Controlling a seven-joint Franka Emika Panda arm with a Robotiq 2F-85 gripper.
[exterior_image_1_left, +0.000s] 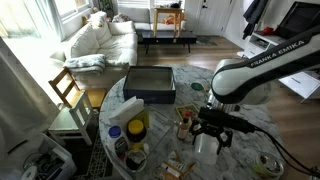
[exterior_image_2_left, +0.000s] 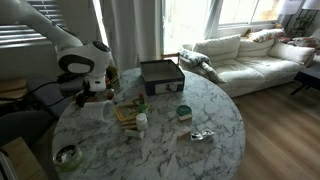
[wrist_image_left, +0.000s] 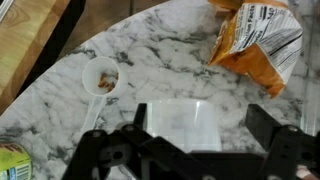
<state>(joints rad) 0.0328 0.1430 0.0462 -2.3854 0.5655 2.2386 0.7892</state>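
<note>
A translucent white plastic cup (wrist_image_left: 180, 125) sits between the fingers of my gripper (wrist_image_left: 200, 118) on the marble table (wrist_image_left: 190, 70). The jaws stand wide apart, with a gap showing between the cup and the right finger (wrist_image_left: 265, 122). In both exterior views the gripper (exterior_image_1_left: 214, 128) (exterior_image_2_left: 95, 97) hangs low over the table, and the cup (exterior_image_1_left: 205, 145) (exterior_image_2_left: 97, 110) just under it looks tipped on its side. A white scoop (wrist_image_left: 103, 78) holding brown bits lies to the cup's upper left. An orange snack bag (wrist_image_left: 255, 40) lies beyond it.
A dark flat box (exterior_image_1_left: 150, 85) (exterior_image_2_left: 160, 73) sits at the table's far side. A yellow-lidded jar (exterior_image_1_left: 137, 128), a small white bottle (exterior_image_2_left: 142, 122), a green-lidded tub (exterior_image_2_left: 184, 112) and a small green-labelled tub (exterior_image_1_left: 268, 165) stand around. A wooden chair (exterior_image_1_left: 68, 90) and a sofa (exterior_image_1_left: 100, 40) lie beyond the table.
</note>
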